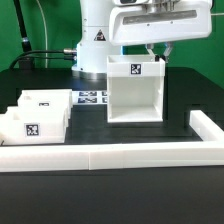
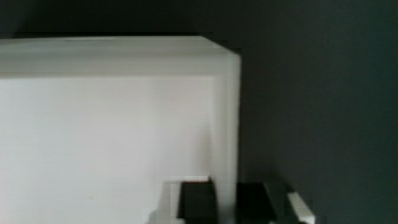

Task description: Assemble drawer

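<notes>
A Panda arm's claw [image 1: 158,52] hangs at the upper rear corner of the drawer's white housing [image 1: 134,92], on the exterior view's right side of the box. The housing stands upright on the black table [image 1: 150,200], directly below and in front of the claw, with its open face toward the camera and a square tag on its front lip.

In the wrist view the dark fingers [image 2: 196,205] of the claw [image 2: 228,205] sit on either side of a pale strip that lines up with the housing [image 2: 107,120] wall. The picture is too blurred to tell whether they are clamped on it or merely straddling it.

The two knobbed trays [image 1: 35,120] rest one behind the other well away from the claw, toward the exterior view's left. The marker board [image 1: 92,98] lies flat between them and the housing. A long low wall [image 1: 110,157] runs along the table on the near side of the housing.
</notes>
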Tool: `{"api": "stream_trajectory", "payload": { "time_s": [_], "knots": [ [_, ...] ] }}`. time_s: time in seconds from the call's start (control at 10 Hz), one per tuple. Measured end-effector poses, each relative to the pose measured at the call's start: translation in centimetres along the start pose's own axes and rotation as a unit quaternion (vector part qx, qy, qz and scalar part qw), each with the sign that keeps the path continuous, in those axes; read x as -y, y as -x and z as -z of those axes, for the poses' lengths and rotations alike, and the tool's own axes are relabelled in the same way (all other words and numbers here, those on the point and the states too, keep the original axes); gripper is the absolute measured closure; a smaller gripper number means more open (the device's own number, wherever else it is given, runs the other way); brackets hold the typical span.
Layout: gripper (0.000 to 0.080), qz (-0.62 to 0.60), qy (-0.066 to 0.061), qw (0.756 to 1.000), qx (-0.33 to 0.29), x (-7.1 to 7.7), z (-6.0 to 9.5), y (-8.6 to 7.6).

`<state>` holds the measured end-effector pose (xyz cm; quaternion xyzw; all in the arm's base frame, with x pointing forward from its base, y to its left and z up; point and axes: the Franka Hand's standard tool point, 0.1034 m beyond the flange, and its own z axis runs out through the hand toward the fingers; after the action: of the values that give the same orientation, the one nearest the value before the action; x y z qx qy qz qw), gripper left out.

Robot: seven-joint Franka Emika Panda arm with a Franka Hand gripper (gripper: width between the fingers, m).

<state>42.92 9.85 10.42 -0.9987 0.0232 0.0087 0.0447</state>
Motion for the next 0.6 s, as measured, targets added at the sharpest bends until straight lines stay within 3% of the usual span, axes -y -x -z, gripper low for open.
{"api": "stream_trajectory", "payload": {
  "time_s": [0.6],
  "knots": [
    [0.0758, 0.012, -0.016, 0.999, -0.047, -0.2, 0.2, -11.0]
  ]
}}
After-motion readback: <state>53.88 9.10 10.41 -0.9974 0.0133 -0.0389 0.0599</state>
